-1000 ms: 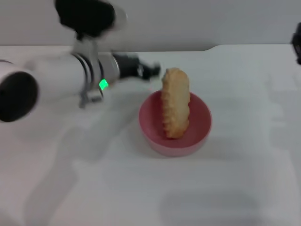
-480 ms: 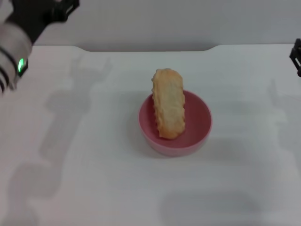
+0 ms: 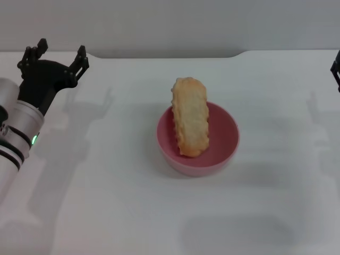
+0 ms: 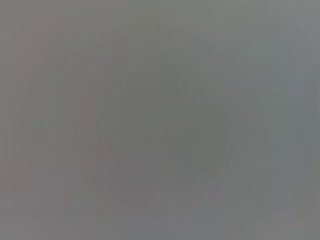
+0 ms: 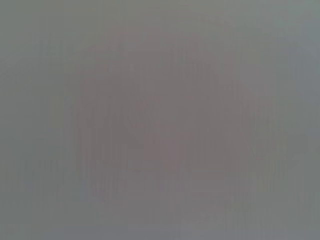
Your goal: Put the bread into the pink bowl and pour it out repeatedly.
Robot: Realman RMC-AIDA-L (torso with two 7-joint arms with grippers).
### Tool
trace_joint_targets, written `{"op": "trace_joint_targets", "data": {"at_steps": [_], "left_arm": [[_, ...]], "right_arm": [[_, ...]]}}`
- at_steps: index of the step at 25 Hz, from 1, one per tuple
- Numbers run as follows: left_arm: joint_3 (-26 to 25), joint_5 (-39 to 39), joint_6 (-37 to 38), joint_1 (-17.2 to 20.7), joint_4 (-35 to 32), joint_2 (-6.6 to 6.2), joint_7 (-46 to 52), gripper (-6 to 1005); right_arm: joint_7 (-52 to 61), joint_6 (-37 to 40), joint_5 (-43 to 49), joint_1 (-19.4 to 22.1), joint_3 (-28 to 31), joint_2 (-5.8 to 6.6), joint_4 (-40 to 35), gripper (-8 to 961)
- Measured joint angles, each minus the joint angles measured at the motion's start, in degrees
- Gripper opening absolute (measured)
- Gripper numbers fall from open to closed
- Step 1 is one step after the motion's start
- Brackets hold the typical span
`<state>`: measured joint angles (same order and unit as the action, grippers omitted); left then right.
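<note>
You see the long golden-tan toy bread with scalloped edges leaning inside the round matte pink plastic bowl, its far end over the 12 o'clock rim. The left gripper, at 10 o'clock, is spread wide, grasping nothing. The right gripper, at 3 o'clock: you cannot tell its state.

1. You see a white table filling most of the head view, matte and plain.
2. Its far edge runs straight across the top, with a small step up toward the right.
3. Behind it you get a plain grey wall, no windows or furniture visible.
4. Light is soft and even; faint grey shadows lie on the tabletop at left and right.
5. Both wrist views show you only featureless grey.
</note>
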<state>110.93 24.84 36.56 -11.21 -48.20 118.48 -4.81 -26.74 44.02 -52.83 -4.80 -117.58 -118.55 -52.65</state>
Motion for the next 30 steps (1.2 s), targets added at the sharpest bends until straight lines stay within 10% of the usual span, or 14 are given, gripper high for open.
{"op": "trace_joint_targets", "data": {"at_steps": [30], "left_arm": [[-0.3, 0.1, 5.8, 1.4, 3.5, -0.04, 4.5, 847]], "right_arm": [[7.0, 10.3, 0.9, -1.6, -4.5, -0.27, 7.5, 793]]}}
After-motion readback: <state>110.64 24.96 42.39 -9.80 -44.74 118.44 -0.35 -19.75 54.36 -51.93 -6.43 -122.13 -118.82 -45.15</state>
